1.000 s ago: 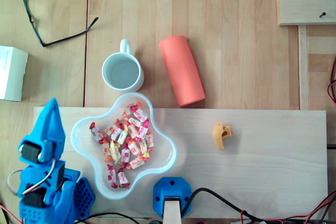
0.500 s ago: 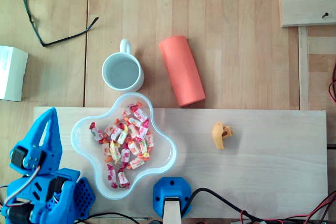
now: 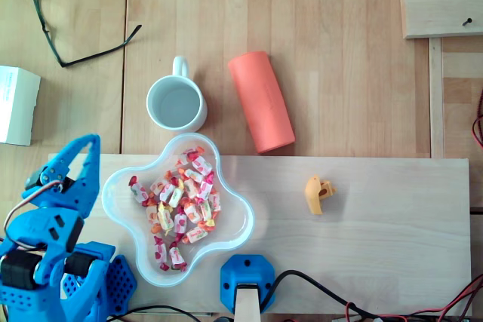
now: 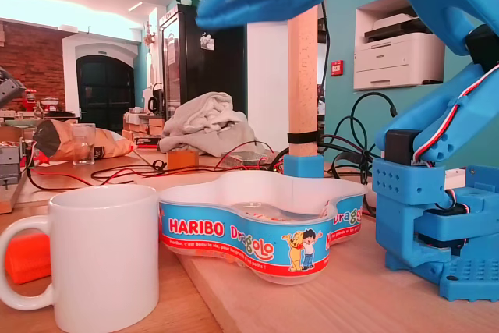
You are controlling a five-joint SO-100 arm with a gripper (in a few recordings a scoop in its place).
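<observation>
One blue gripper sits at the lower left of the overhead view, over the left end of a pale wooden board. Its two fingers form a narrow arch there, with bare wood showing in the gap between them and the tips drawn close together at the top. I cannot tell whether the tips actually touch.

The nearest thing is a clear, wavy-edged bowl of wrapped sweets. It lies just to the right of the fingers in the overhead view, beside them rather than between them, and apart from them. In the fixed view the gripper hangs high above the bowl, well clear of its rim.

A white mug stands just beyond the bowl, off the board, with an orange roll lying on its side to the mug's right. A small yellow piece rests on the board, well to the right of the bowl. A pair of glasses and a white box lie on the table at the upper left.
</observation>
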